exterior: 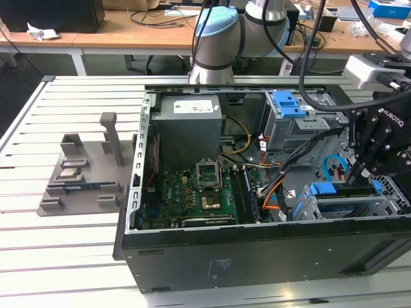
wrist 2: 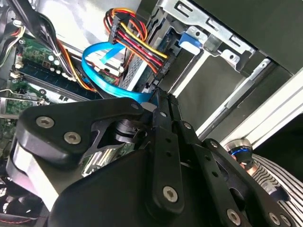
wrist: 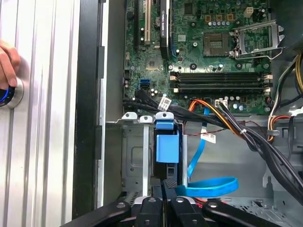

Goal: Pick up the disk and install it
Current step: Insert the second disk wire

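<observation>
Item one, at the exterior view's left: a grey stand (exterior: 80, 170) on the slatted table (exterior: 38, 256), carrying no drive. Item two, centre of that frame: the open computer case (exterior: 257, 256) lying on its side, with the power supply (exterior: 189, 125) above the circuit board (exterior: 199, 192). Item three, upper right of the case: a grey drive cage (exterior: 292, 128) with a blue handle (exterior: 288, 102); this is not your part. Item four, lower right of the case: the disk (exterior: 324, 189), standing on edge in its blue frame inside the lower bay (exterior: 359, 208). The first wrist view shows the same blue frame edge-on (wrist: 167, 147). Item five, at the exterior view's right: the gripper (exterior: 355, 176), its tip at the disk's upper edge. Both wrist views show the jaws closed on the thin edge of the disk's frame. Item six, in the first wrist view: a hand (wrist: 7, 64) resting by a lit button (wrist: 9, 92) on the table. Judged step: pickup is done and you are seating the disk in the bay, still gripping it. Whatever follows calls for a straight line down the bay, and for keeping clear of the looped blue cable (wrist: 208, 187) just beside the fingers.
</observation>
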Available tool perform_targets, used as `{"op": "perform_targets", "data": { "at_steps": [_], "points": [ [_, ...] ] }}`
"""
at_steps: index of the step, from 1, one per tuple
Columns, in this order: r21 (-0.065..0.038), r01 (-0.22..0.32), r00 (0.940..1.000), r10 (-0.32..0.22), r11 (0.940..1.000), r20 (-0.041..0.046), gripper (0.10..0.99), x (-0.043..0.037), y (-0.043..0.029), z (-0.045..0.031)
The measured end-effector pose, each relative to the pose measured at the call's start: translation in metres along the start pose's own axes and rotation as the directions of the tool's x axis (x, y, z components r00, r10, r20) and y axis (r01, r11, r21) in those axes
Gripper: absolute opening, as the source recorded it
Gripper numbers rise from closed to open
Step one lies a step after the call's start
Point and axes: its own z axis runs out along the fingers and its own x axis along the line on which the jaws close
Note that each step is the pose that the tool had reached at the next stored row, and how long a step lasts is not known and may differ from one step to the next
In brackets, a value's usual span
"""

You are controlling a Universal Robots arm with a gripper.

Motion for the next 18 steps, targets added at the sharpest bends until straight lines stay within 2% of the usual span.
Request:
{"op": "perform_targets", "data": {
  "at_steps": [5,10,15,18],
  "points": [
    [0.0,0.0,1.0,0.0,1.0,-0.0001,0.161,0.004,-0.0028,0.0033],
    [0.0,0.0,1.0,0.0,1.0,-0.0002,0.161,0.0035,-0.005,0.0057],
    [0.0,0.0,1.0,0.0,1.0,-0.0002,0.161,-0.0009,-0.0058,0.0067],
    [0.0,0.0,1.0,0.0,1.0,-0.0001,0.161,-0.0077,-0.0058,0.0063]
  ]
}}
